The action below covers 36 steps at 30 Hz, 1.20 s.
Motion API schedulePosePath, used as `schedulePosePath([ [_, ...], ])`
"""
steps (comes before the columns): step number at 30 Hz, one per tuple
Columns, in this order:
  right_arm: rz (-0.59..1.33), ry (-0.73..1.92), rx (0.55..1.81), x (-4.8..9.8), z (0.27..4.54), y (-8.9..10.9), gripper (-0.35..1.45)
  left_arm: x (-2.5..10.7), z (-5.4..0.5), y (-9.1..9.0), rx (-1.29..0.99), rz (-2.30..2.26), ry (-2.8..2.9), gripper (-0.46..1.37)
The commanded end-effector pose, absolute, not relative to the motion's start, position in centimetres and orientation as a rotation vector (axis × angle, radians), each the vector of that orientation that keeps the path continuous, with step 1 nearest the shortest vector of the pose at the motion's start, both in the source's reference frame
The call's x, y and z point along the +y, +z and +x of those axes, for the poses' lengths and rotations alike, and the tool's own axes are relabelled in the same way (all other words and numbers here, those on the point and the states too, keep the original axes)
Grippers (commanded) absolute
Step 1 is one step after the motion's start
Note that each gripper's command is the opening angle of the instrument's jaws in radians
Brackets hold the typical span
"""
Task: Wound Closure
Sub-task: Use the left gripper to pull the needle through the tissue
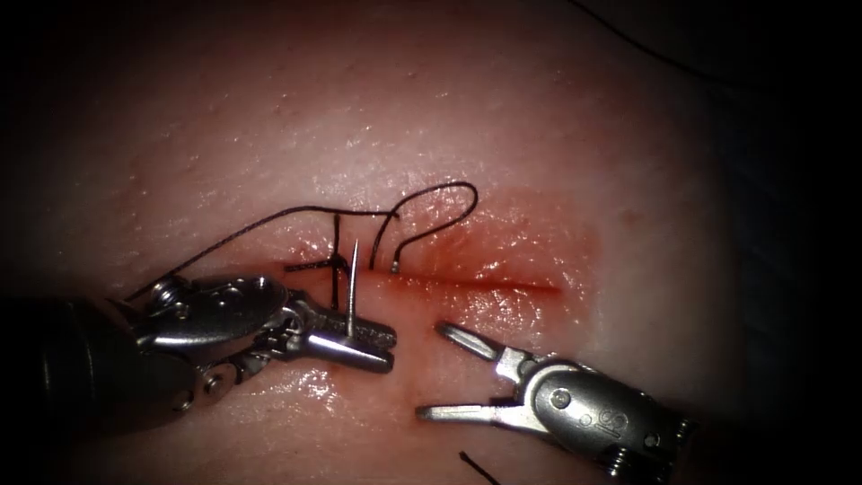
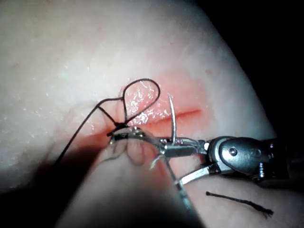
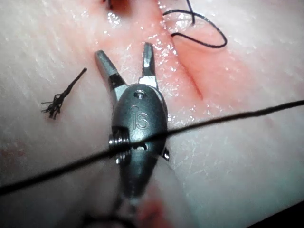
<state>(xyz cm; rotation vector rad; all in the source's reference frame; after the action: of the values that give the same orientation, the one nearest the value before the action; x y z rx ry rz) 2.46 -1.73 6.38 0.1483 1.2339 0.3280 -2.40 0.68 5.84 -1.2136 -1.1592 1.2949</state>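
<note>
My left tool (image 1: 382,346) comes in from the left, its jaws shut on the curved needle (image 1: 353,286). The needle's pointed end stands up above the jaws, free of the tissue, at the left end of the cut (image 1: 503,284); the stretch below the grip is hidden. It also rises beside the cut in the left wrist view, needle (image 2: 172,121). Black thread (image 1: 442,199) loops over the stitched left part of the cut and trails off left. My right tool (image 1: 433,370) (image 3: 124,52) lies in front of the cut, jaws open, holding nothing.
Red fluid (image 1: 530,251) stains the tissue (image 1: 503,117) around the cut's unstitched right part. A short cut end of thread (image 1: 478,468) (image 3: 61,96) lies beside the right tool. One strand of thread (image 3: 223,118) crosses in front of the right tool's body.
</note>
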Motion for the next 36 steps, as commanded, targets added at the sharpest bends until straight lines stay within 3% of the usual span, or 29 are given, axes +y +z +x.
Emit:
schedulePosePath([
  [1,0.149,0.327,1.230,-1.7,2.46,6.4,0.98,0.7,-2.39,5.8,-1.182,-1.216,1.276,-0.35],
  [11,0.147,0.318,1.222,-1.8,2.46,6.5,0.98,1.0,-2.26,5.3,-1.460,-0.996,0.935,-0.35],
  [20,0.145,0.317,1.222,-1.8,2.46,6.5,0.99,1.3,-2.20,4.9,-1.484,-1.134,0.887,-0.35],
  [27,0.145,0.316,1.222,-1.8,2.45,6.5,0.99,1.3,-2.06,4.7,-1.152,-1.605,1.163,-0.35],
  [36,0.145,0.316,1.222,-1.8,2.46,6.5,0.98,1.2,-1.96,4.5,-0.739,-1.862,1.448,-0.35],
])
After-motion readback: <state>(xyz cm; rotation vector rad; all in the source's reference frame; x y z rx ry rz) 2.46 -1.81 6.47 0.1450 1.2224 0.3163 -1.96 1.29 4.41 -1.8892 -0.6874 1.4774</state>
